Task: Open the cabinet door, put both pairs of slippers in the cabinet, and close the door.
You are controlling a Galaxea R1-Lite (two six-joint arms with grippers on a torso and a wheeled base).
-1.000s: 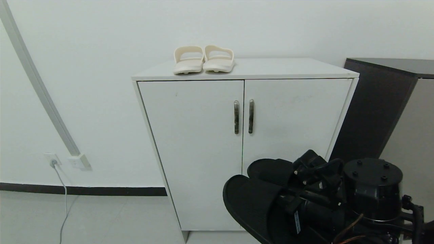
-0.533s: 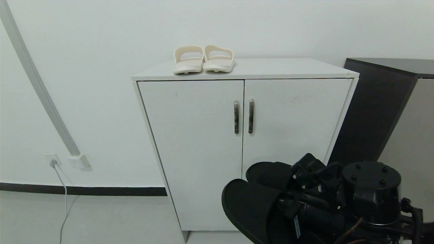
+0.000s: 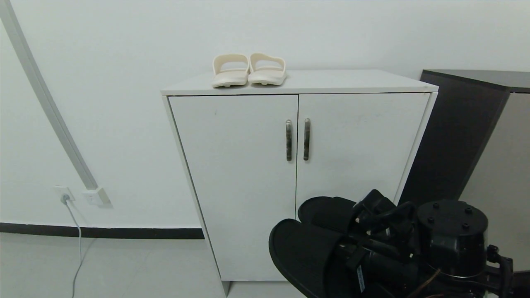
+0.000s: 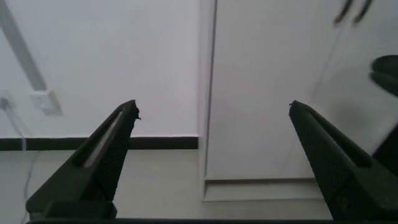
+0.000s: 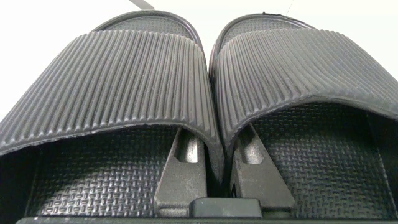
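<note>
A white cabinet (image 3: 236,174) stands against the wall with both doors shut and two metal handles (image 3: 289,140) side by side at the middle seam. A cream pair of slippers (image 3: 248,71) rests on its top, toward the left. My right gripper (image 3: 360,240) is low in front of the right door, shut on a black pair of slippers (image 3: 308,248). In the right wrist view its fingers (image 5: 181,177) sit under the ribbed straps, pinching the black slippers (image 5: 143,81) together. My left gripper (image 4: 213,106) hangs open and holds nothing, near the cabinet's lower left corner (image 4: 208,186).
A dark cabinet (image 3: 463,136) stands close on the right of the white one. A wall socket (image 3: 63,194) with a hanging cable and a slanted grey conduit (image 3: 45,107) are on the left wall. Bare floor (image 3: 124,269) lies left of the cabinet.
The head camera has shifted slightly, so the cabinet sits a little higher in the picture. My right gripper with the black slippers has sunk a little and drifted left.
</note>
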